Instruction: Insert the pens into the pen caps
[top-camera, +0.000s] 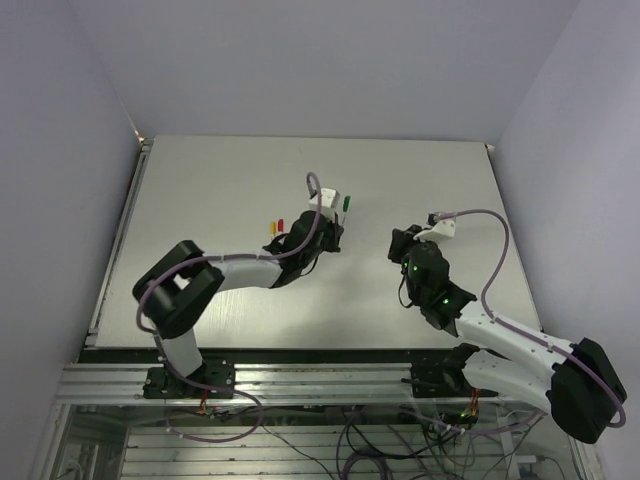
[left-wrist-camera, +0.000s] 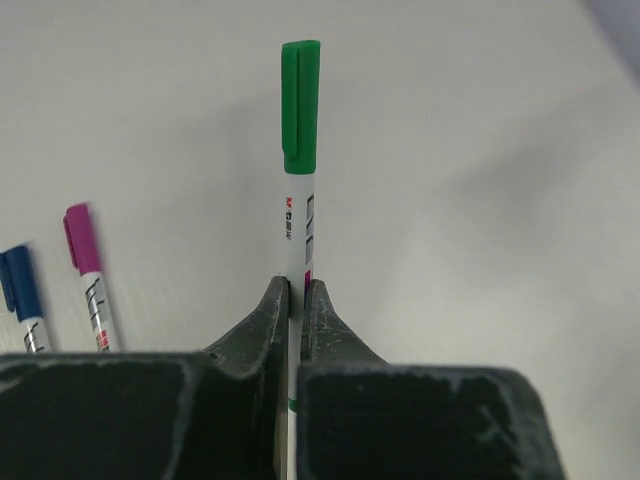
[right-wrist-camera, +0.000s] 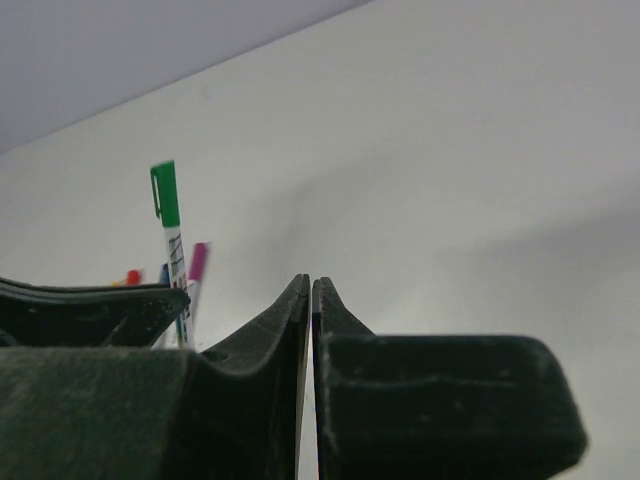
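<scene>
Pen (left-wrist-camera: 299, 215) with green cap (left-wrist-camera: 300, 105) sat clamped in left pincer (left-wrist-camera: 296, 290); right pincer (right-wrist-camera: 310, 285) was shut, empty. Set-down would need slow, level release.

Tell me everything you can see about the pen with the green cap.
The green-capped pen has a slim white barrel with small printed markings. Its green cap has a clip and is seated on the end. Both look like smooth plastic. The left gripper is shut on the barrel below the cap, with the capped end sticking out beyond the fingertips. The pen appears raised off the table, and nothing else touches it.
</scene>
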